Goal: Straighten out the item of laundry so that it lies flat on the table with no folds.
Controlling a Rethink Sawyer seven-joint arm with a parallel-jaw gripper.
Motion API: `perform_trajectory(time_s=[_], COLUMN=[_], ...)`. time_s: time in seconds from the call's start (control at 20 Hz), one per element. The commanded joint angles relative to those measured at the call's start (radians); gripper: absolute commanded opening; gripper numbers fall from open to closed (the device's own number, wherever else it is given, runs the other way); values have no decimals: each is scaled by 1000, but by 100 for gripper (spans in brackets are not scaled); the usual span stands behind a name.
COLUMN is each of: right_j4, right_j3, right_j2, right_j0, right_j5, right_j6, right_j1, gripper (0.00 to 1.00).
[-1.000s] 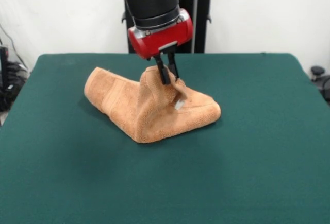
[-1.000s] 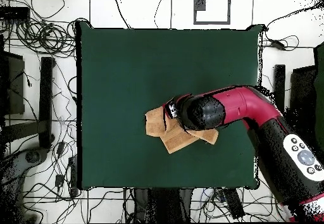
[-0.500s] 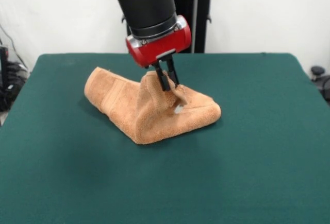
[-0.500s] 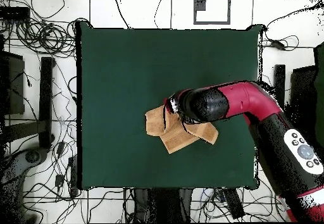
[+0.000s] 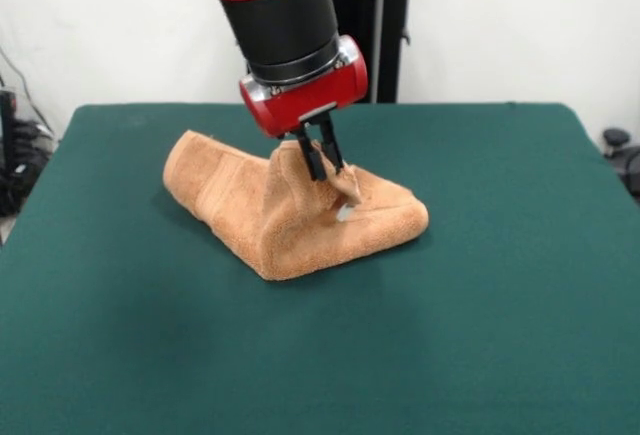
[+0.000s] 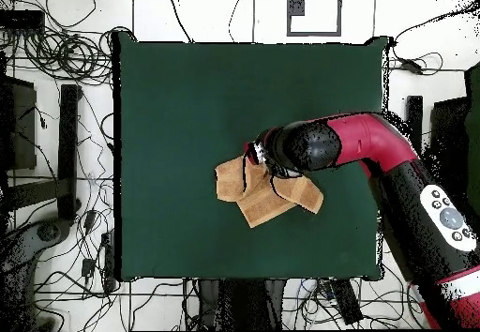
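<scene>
A low front camera looks across the green bench [image 5: 500,305] toward the white wall; an overhead camera looks straight down from farther off, taking in the whole bench [image 6: 187,103] and surrounding floor.

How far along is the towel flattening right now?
Early stage. Done: the claw has reached the towel and appears shut on a raised ridge near its middle. In hand: that pinch holds the cloth up in a peak. Left: the towel is bunched and folded over itself, so all the spreading flat on the table remains.
</scene>
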Motion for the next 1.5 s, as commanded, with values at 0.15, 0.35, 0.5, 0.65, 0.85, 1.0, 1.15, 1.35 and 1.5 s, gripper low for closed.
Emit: perform_trajectory(time_s=[0.15,0.35,0.5,0.65,0.85,1.0,1.15,1.35,1.5], right_j4=[9,8,12,11,12,11,12,13,12], right_j3=[-128,-161,-191,-211,-242,-251,-264,-275,-280], right_j2=[-40,-38,-36,-34,-32,-29,-27,-23,-22], right_j0=[76,80,85,89,94,91,91,90,90], right_j5=[170,200,229,247,277,290,303,318,322], right_j6=[-266,-285,-300,-308,-316,-321,-328,-329,-330], right_j1=[43,56,69,78,92,97,104,109,112], gripper=[0,0,0,0,0,0,0,0,0])
